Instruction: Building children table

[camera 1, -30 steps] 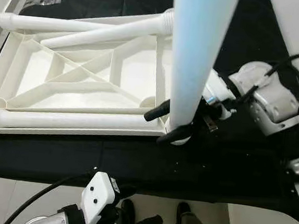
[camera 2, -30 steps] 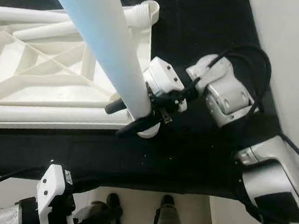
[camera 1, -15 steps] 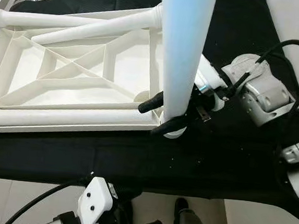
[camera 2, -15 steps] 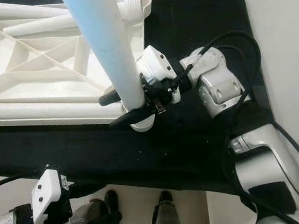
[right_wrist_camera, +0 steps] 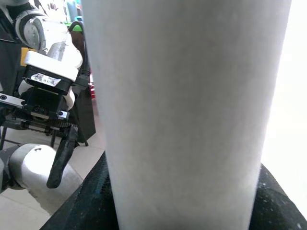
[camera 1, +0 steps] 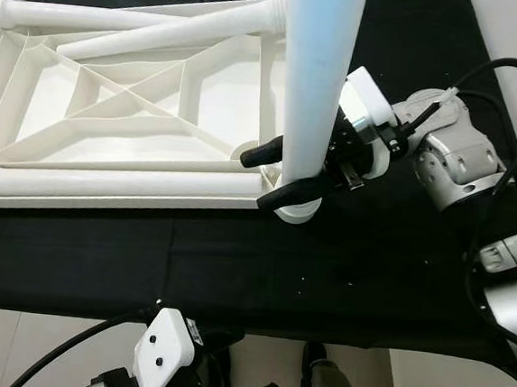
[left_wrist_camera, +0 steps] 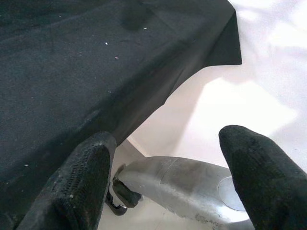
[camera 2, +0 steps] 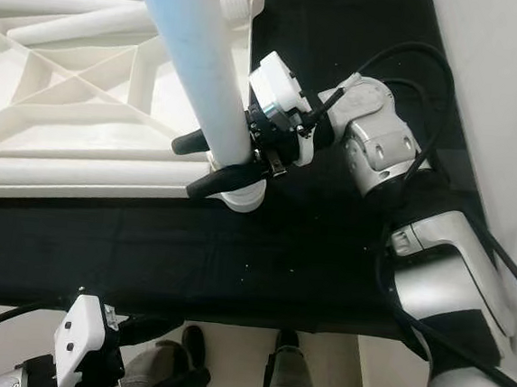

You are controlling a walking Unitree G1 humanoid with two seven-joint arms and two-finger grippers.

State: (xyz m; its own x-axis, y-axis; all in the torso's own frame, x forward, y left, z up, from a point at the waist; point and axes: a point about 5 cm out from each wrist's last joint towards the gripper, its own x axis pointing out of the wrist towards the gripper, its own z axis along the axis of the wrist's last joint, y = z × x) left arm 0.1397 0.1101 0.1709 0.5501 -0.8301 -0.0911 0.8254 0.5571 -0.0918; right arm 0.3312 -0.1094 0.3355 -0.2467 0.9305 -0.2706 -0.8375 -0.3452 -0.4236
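Right tool (camera 1: 283, 176) is clamped around the lower part of a pale blue-white table leg (camera 1: 315, 90), one black finger on each side, holding it upright over the near right corner of the overturned white tabletop (camera 1: 137, 129). Compared with a second ago, the wrist has rolled: its white housing, which sat level behind the leg, now points up and away, while the leg's bottom end stays at the round corner socket (camera 1: 296, 210). That reads as a twisting stroke, so the leg is probably being screwed or seated into the socket rather than carried. The tabletop and held leg have also slid a little in the head views, which is the tabletop moving, not the camera.

Two other white legs (camera 1: 118, 35) lie across the far side of the tabletop and another lies along its near edge, so several legs appear unfitted. The tabletop rests on a black-covered surface (camera 1: 233, 273).

Left tool (left_wrist_camera: 163, 182) hangs low beside the near edge of the surface, fingers spread apart and holding nothing.
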